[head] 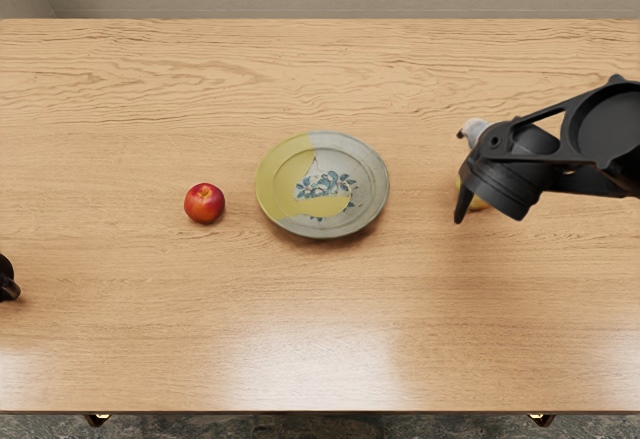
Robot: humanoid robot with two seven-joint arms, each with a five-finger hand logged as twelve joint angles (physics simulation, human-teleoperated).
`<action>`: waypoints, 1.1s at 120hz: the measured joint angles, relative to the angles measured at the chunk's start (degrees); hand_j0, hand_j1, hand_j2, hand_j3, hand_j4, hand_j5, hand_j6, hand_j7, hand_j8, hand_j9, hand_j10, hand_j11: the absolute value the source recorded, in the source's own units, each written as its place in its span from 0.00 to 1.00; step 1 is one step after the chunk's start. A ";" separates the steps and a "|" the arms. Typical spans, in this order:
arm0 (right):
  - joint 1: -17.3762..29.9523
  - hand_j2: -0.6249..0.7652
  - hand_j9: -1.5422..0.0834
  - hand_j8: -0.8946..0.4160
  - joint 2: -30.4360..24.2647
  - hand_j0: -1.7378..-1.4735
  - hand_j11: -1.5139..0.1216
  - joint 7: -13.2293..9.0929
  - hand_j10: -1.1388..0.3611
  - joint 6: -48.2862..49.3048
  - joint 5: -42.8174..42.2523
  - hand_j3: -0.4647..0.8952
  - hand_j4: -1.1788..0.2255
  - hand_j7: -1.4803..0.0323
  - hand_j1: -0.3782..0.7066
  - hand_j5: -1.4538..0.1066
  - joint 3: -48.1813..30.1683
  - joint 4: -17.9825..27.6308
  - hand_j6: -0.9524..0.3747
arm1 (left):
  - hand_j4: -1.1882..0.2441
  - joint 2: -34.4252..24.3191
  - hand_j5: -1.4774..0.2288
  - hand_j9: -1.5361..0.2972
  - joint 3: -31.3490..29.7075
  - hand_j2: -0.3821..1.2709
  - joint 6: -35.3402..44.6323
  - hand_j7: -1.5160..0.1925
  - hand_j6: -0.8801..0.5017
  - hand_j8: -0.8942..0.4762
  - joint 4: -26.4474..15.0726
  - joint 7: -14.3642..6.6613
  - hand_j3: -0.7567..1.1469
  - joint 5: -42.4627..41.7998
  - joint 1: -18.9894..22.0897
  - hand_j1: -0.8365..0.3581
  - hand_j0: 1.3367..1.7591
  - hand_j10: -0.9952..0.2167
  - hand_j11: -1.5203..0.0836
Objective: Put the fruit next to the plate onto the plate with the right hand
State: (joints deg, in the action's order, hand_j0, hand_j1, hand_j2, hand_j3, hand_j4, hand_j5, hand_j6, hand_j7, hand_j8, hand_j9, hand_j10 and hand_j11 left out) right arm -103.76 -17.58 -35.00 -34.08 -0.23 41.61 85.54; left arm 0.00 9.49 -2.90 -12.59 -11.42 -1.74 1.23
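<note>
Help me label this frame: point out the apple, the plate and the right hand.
apple (204,202), head view, centre of red skin.
plate (380,184), head view, bare right rim.
right hand (503,174), head view, dark palm.

My right robot hand (497,177) is matte black, bulky and rounded. Behind it, my black forearm (560,164) has angular open struts and a flat round disc (608,124).

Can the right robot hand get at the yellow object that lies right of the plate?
Probably yes. The right robot hand hangs right at the yellow object, covering most of it, and nothing shows between them. The plate lies apart, to its side.
</note>
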 joint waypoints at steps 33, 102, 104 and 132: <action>2.78 0.43 0.83 0.57 0.09 0.30 0.81 0.00 0.66 0.00 -1.55 0.34 0.74 0.85 0.19 0.81 -0.09 -5.58 0.61 | 0.83 0.00 0.87 0.84 0.00 0.23 0.00 0.89 0.64 0.65 0.01 0.00 0.40 0.00 -0.08 0.99 0.76 0.82 0.95; 8.08 0.43 0.82 0.56 2.64 0.30 0.80 0.00 0.65 3.51 -6.01 0.34 0.73 0.84 0.20 0.80 -0.34 -11.22 0.60 | 0.83 0.00 0.87 0.84 0.00 0.23 0.00 0.89 0.64 0.65 0.01 0.01 0.40 0.01 -0.04 0.99 0.76 0.82 0.95; 8.25 0.43 0.82 0.56 2.64 0.30 0.80 0.00 0.65 3.67 -6.04 0.34 0.72 0.84 0.20 0.80 -0.33 -11.43 0.60 | 0.83 0.00 0.87 0.84 0.00 0.23 0.00 0.89 0.64 0.65 0.01 0.01 0.40 0.02 -0.01 0.99 0.76 0.82 0.95; 10.21 0.42 0.77 0.52 2.75 0.30 0.75 0.00 0.61 5.23 -6.16 0.34 0.68 0.79 0.27 0.75 -0.35 -13.56 0.55 | 0.83 0.00 0.87 0.84 0.00 0.23 0.00 0.89 0.64 0.65 0.01 0.00 0.40 0.02 -0.08 0.99 0.76 0.82 0.95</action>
State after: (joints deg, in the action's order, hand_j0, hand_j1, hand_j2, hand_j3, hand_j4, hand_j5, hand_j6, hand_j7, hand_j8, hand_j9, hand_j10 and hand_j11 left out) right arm -93.56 -14.84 -35.00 -28.85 -6.39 41.26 71.98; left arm 0.00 9.49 -2.90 -12.57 -11.42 -1.72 1.15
